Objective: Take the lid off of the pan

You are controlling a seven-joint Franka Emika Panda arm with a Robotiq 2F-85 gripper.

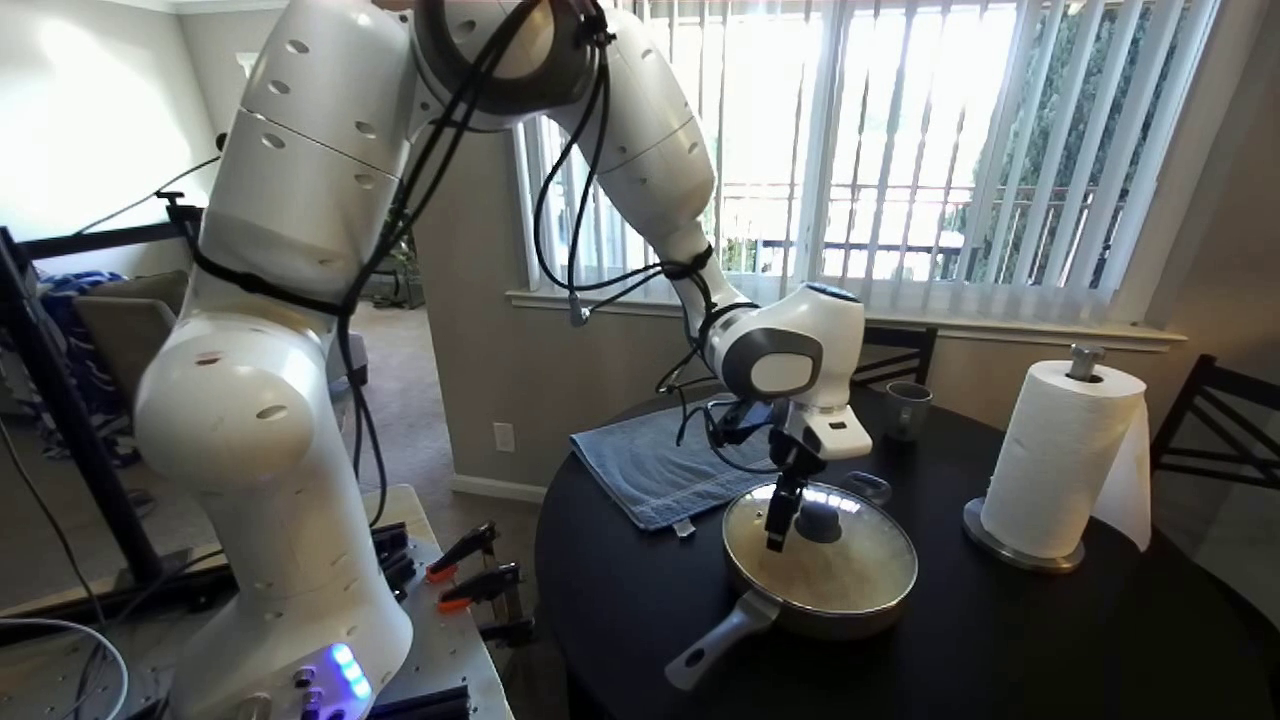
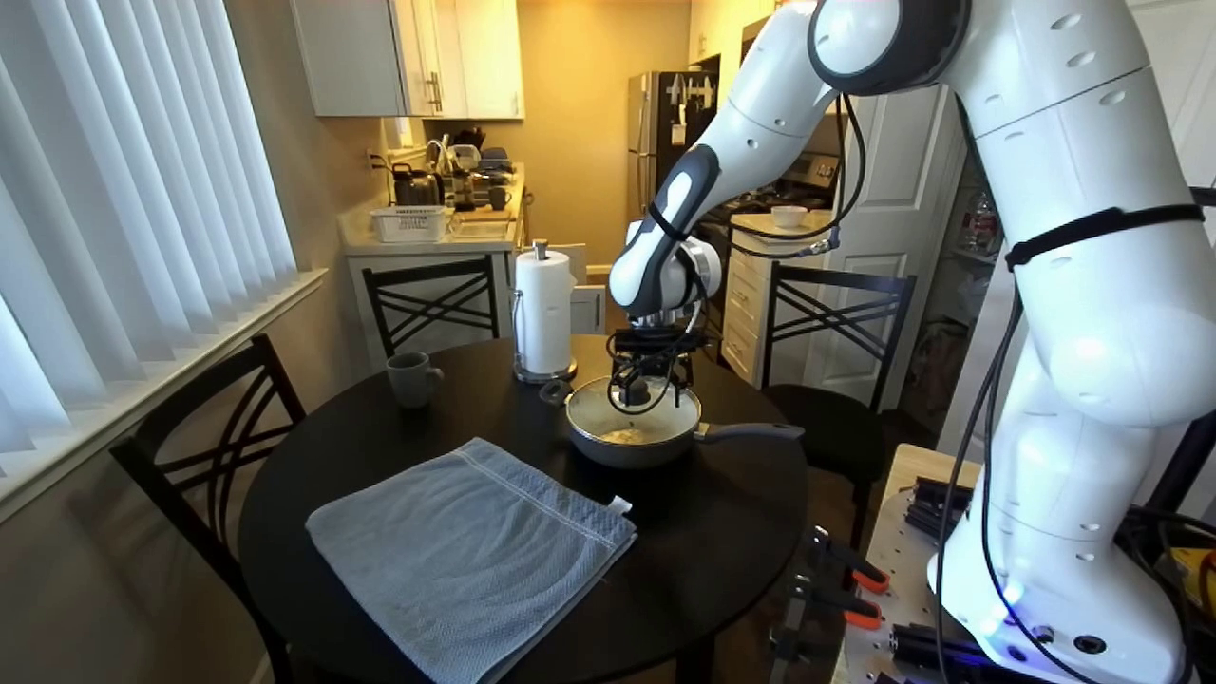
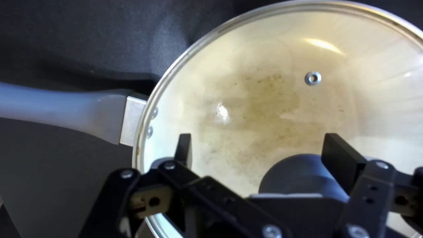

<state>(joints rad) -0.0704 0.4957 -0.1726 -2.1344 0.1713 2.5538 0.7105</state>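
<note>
The gripper (image 3: 257, 144) hangs above the pan (image 1: 842, 624), its two fingers (image 3: 340, 162) set wide apart. In the wrist view a dark knob (image 3: 295, 175) shows between them, much nearer one finger than the other; whether a finger touches the knob cannot be told. The knob stands at the centre of the lid (image 1: 840, 566), a clear glass disc with a metal rim, which sits on the pan and covers it. A small metal ring (image 3: 313, 78) is set in the glass, and brownish stains (image 3: 274, 96) show through it on the pan's pale floor. From the pan a long grey handle (image 3: 66, 109) reaches out on the side of the robot's base (image 1: 290, 620), and a short loop handle (image 1: 868, 487) sticks out opposite. A white arm (image 1: 640, 140) bends down over the pan. The pan rests on a round dark table (image 1: 1010, 640). Near the pan, but apart from it, lies a folded grey-blue cloth (image 2: 475, 560), with a white tag (image 2: 619, 504) on the edge facing the pan. A roll of paper towels (image 1: 1065, 455) stands upright near the pan, on the side away from the cloth. A grey mug (image 2: 411, 380) stands apart from the pan, on the loop handle's side. Dark chairs (image 2: 841, 323) stand well apart from the pan.
</note>
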